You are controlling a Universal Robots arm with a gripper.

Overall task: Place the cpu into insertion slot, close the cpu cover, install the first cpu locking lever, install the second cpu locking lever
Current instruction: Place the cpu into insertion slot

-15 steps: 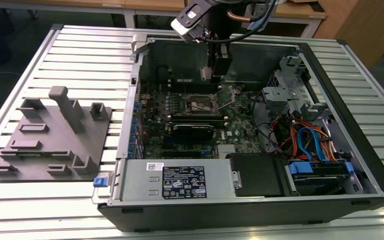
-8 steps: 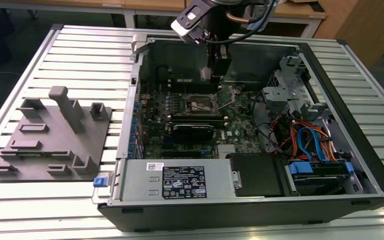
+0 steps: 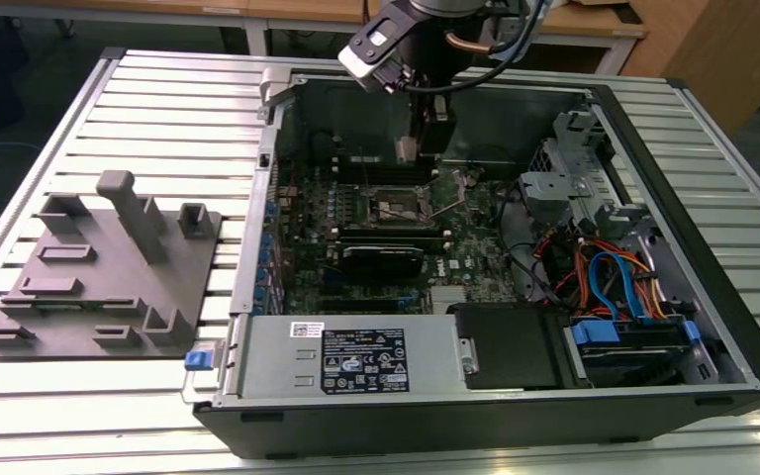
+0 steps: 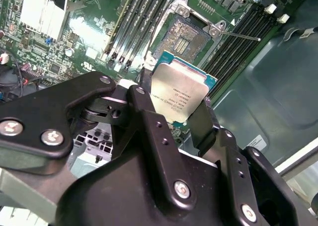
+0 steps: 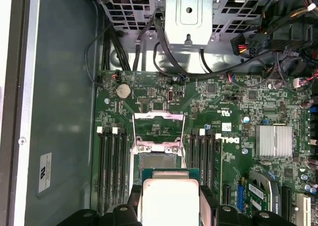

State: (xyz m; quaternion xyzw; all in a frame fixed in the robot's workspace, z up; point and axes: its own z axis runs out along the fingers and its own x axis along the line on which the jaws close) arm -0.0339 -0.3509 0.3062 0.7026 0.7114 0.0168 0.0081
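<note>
My gripper (image 3: 420, 148) hangs inside the open computer case, over the back part of the motherboard. It is shut on the cpu (image 4: 181, 89), a square silver-topped chip with a green rim, gripped by two opposite edges between the black fingers (image 4: 203, 117). In the first wrist view the cpu (image 5: 170, 196) sits just short of the open insertion slot (image 5: 159, 161) and above it. The cpu cover (image 5: 159, 115), a silvery frame with a square window, stands flipped open on the slot's far side. A thin locking lever (image 4: 241, 36) sticks out beside the slot (image 4: 186, 35).
Black memory slots (image 5: 112, 166) flank the socket on both sides. A grey fixture plate (image 3: 103, 267) with upright blocks lies on the slatted table at the exterior view's left. The power supply (image 3: 340, 361), drive cage and coloured cables (image 3: 617, 287) fill the case's near and right parts.
</note>
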